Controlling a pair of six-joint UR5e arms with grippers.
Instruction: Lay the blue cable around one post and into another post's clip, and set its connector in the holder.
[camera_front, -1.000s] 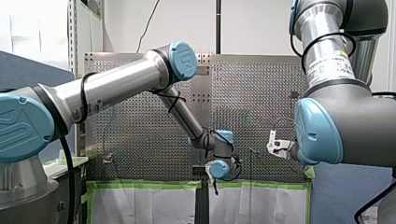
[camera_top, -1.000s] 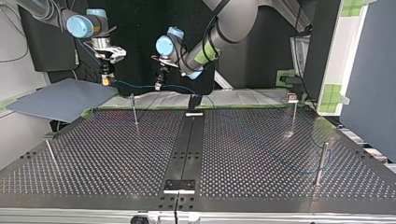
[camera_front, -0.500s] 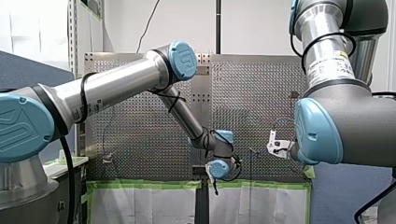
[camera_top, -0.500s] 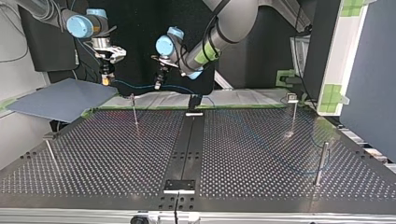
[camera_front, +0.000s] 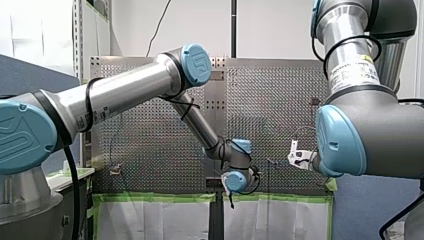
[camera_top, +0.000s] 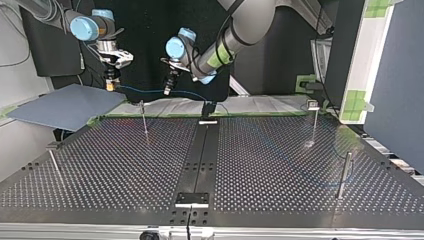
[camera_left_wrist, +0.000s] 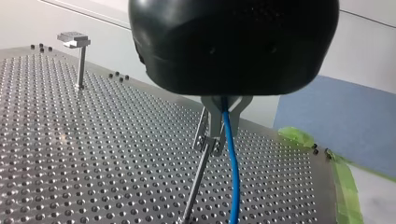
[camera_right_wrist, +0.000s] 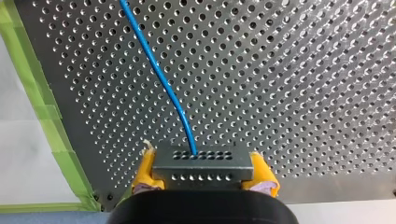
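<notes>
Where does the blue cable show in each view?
Front view: too thin to make out.
Top view: blue cable strung between my right gripper and my left gripper.
Left wrist view: hangs from the closed jaws.
Right wrist view: leaves the gripped connector.
Shared landmark: the green tape.

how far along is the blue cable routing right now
Done: pick-up. In hand: my right hand clamps the grey perforated metal connector; my left hand pinches the thin blue cable, close to the slim clip-topped metal post. Left: clipping, seating the connector; any post wrap is too faint to judge.
</notes>
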